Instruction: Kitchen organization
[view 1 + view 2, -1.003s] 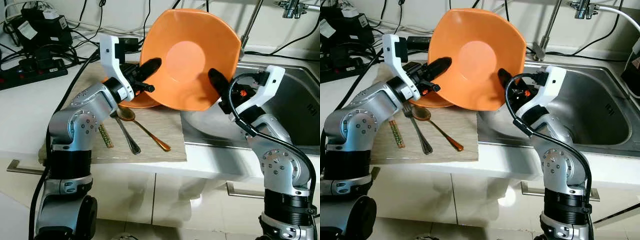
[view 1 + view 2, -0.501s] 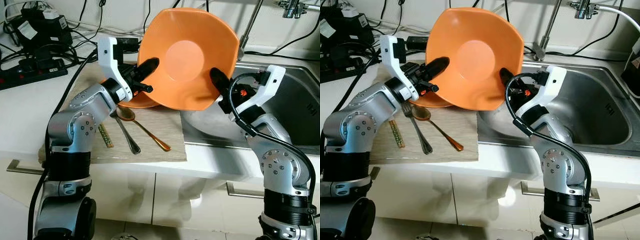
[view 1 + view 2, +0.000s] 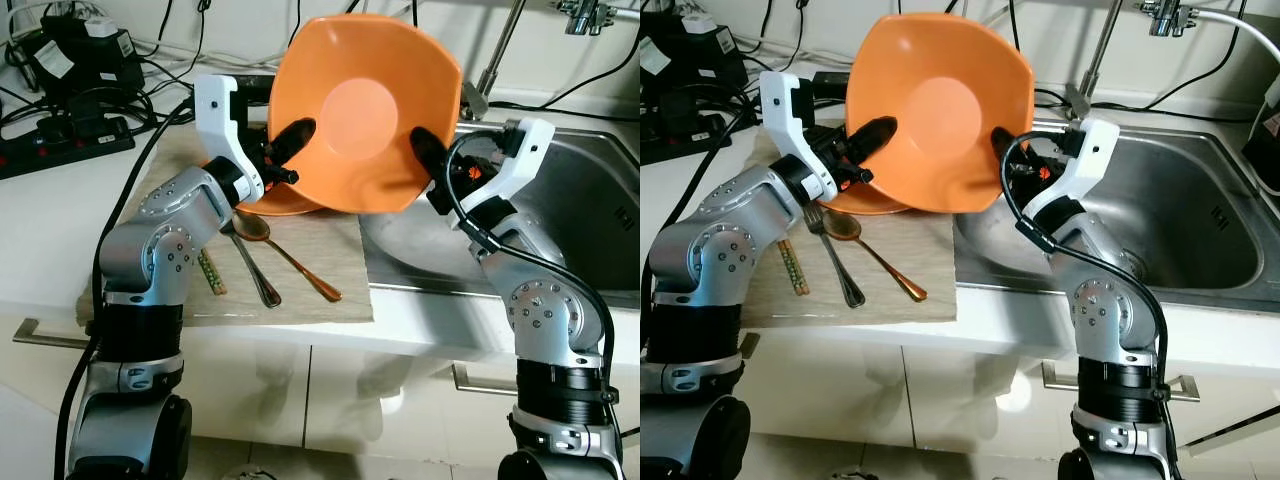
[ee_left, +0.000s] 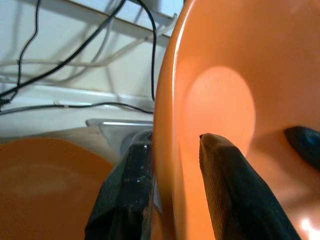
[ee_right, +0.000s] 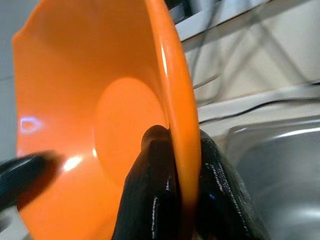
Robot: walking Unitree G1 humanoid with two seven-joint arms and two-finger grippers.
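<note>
The steel sink (image 3: 585, 215) fills the counter's right side, and everything else is placed from it. Just left of the sink lies a wooden board (image 3: 330, 255). Above the seam where board meets sink, a large orange plate (image 3: 362, 110) is held up on edge, its hollow face toward the camera. The right gripper (image 3: 432, 170), reaching from the sink side, is clamped on the plate's rim nearest the sink, one finger (image 5: 152, 195) on the inner face and one behind. The left gripper (image 3: 287, 145), on the far side from the sink, is open around the opposite rim, its fingers (image 4: 225, 185) astride the edge. A second orange plate (image 3: 283, 203) lies flat on the board beneath the raised one. Farther from the sink, a spoon (image 3: 290, 258), a fork (image 3: 250, 268) and chopsticks (image 3: 210, 270) rest on the board.
</note>
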